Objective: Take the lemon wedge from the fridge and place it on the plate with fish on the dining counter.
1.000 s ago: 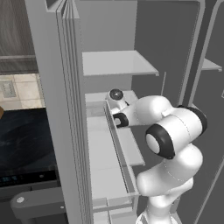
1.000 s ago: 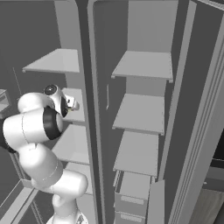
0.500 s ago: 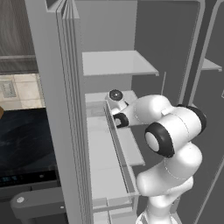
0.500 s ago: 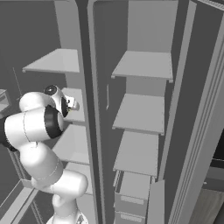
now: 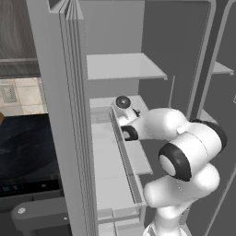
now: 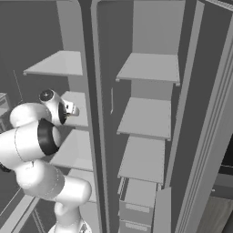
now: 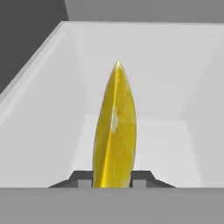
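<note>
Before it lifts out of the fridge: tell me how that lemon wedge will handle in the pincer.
The lemon wedge stands on edge, pinched between the fingertips, so it is probably light and easy to lift. Its glossy, tapered sides could let it slip or twist. It looks thin, so a hard squeeze might crush it.

claw point(image 7: 112, 177) boxed by white fridge point(image 5: 60, 115) bin walls point(image 7: 52, 105) left, right, ahead, open above

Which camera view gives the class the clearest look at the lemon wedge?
The hand view: the lemon wedge stands upright, close up, between the end effector's fingertips. In the two base views the arm reaches into the fridge and the wedge cannot be made out.
</note>
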